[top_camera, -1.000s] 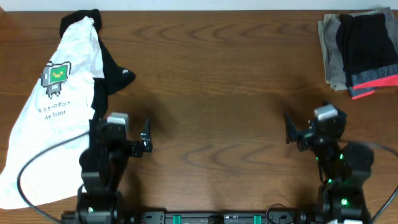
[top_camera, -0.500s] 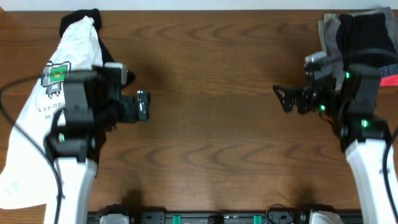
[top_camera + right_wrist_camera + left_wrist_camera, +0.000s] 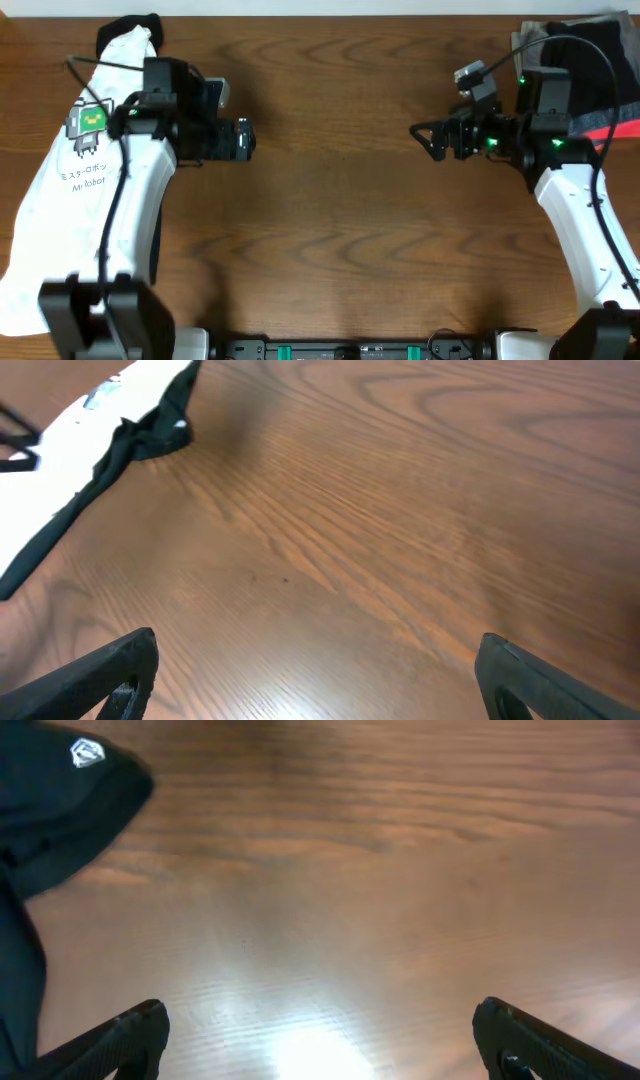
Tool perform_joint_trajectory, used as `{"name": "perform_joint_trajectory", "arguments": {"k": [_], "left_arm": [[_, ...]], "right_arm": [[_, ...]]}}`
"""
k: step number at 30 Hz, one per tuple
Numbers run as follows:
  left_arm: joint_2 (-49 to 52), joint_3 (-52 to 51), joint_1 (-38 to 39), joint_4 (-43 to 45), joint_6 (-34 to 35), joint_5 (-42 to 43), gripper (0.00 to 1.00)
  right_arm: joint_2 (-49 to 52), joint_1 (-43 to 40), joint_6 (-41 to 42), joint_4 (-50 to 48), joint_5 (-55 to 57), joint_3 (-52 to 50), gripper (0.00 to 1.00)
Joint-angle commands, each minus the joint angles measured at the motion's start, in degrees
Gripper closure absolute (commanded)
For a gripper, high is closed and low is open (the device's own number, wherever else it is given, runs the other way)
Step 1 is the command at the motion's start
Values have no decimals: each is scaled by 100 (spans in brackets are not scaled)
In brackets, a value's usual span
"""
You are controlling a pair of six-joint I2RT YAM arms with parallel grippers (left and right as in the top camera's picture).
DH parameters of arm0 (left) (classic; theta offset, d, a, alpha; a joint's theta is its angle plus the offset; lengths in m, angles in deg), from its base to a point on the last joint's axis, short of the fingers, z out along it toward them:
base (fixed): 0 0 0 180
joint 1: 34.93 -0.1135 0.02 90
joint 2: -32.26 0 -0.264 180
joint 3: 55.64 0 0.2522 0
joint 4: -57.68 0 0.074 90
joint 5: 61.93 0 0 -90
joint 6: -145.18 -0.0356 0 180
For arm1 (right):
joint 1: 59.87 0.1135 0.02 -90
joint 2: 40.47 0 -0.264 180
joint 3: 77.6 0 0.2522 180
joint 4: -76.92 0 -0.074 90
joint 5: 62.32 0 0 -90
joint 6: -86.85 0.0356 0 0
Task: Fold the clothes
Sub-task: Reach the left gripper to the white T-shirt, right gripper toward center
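The white T-shirt [image 3: 70, 180] with a green-and-grey robot print [image 3: 90, 120] lies crumpled along the table's left side, on top of a black garment [image 3: 165, 100]. My left gripper [image 3: 243, 139] is open and empty, just right of the shirt, above bare wood. My right gripper [image 3: 420, 138] is open and empty at the right, pointing left over bare wood. In the left wrist view the black garment [image 3: 50, 810] fills the upper left corner. In the right wrist view the white shirt [image 3: 60, 450] and a black edge [image 3: 150, 430] show at upper left.
A stack of folded grey, black and red-trimmed garments [image 3: 585, 70] sits at the back right corner, behind my right arm. The wooden table [image 3: 330, 220] spreads between the two grippers.
Both arms have stretched out from their base and reached toward the back of the table. The left gripper moved forward beside the shirt, the right gripper forward and leftward. Both stayed open.
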Motion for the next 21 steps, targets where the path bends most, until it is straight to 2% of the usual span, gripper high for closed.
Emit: {"name": "perform_joint_trajectory", "arguments": {"k": [1, 6, 15, 17, 21], "left_arm": [[345, 83, -142, 352, 424, -811, 2], [619, 83, -737, 846, 1003, -1589, 2], [684, 83, -2131, 1010, 1532, -1628, 1], [721, 83, -2260, 1025, 1585, -1626, 0], [881, 83, -2306, 1051, 1596, -1628, 4]], "right_arm": [[35, 293, 79, -92, 13, 142, 1], [57, 686, 79, -96, 793, 142, 1], [199, 1132, 81, -118, 1029, 142, 7], [273, 1193, 114, -129, 1034, 140, 8], [389, 1276, 323, -144, 1047, 140, 14]]}}
